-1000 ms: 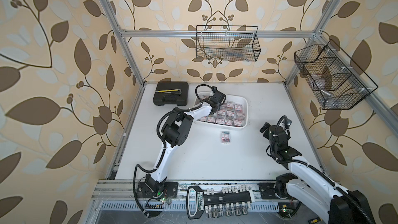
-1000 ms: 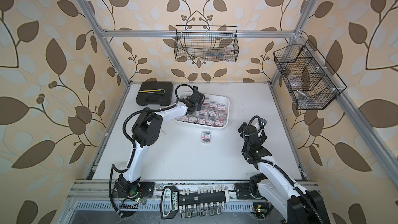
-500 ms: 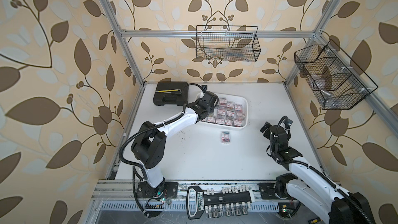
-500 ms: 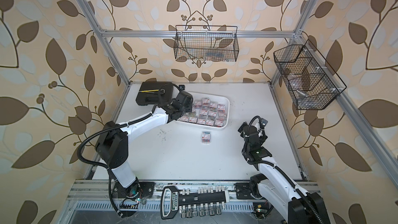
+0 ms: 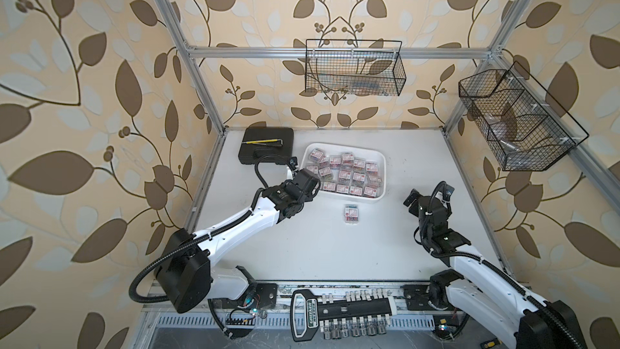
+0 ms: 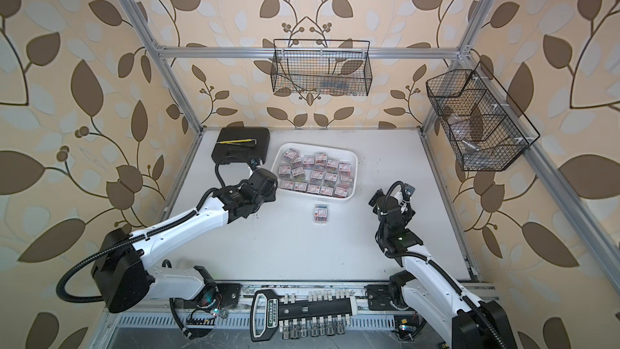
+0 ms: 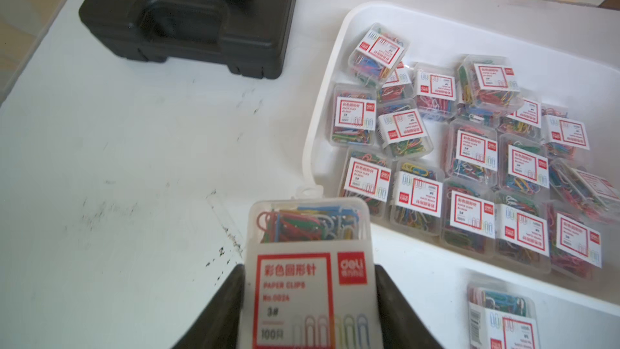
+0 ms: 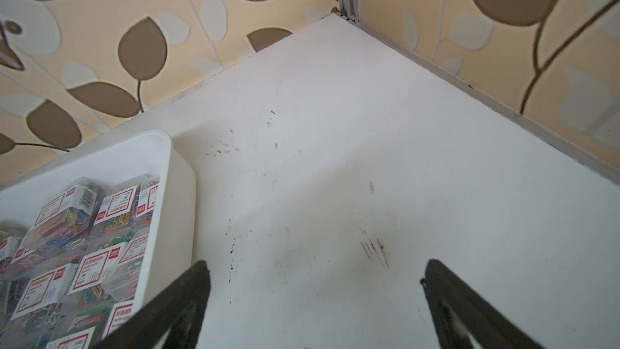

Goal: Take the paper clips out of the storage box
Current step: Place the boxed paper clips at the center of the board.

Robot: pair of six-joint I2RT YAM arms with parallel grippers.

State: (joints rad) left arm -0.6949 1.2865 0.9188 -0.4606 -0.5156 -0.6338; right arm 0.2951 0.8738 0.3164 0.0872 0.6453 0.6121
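Note:
The storage box (image 5: 345,146) is a shallow white tray at the back middle of the table, seen in both top views (image 6: 315,146), with several clear boxes of paper clips (image 5: 345,173) lying in it. My left gripper (image 5: 309,183) hovers just off its near left corner. In the left wrist view the left gripper (image 7: 308,273) is shut on one clear box of paper clips (image 7: 307,226), with the tray rim (image 7: 313,122) beyond. A single box (image 5: 351,213) lies on the table in front of the tray. My right gripper (image 8: 315,273) stands open and empty, right of the tray.
A black hard case (image 5: 266,146) with a yellow tool on it sits at the back left, beside the tray. Wire baskets hang on the back wall (image 5: 354,68) and the right wall (image 5: 516,119). A tool rack (image 5: 339,310) lies along the front edge.
My left gripper has drawn back from over the tray toward the front left, carrying a box of clips, and its elbow has swung back and outward. The right arm has not moved.

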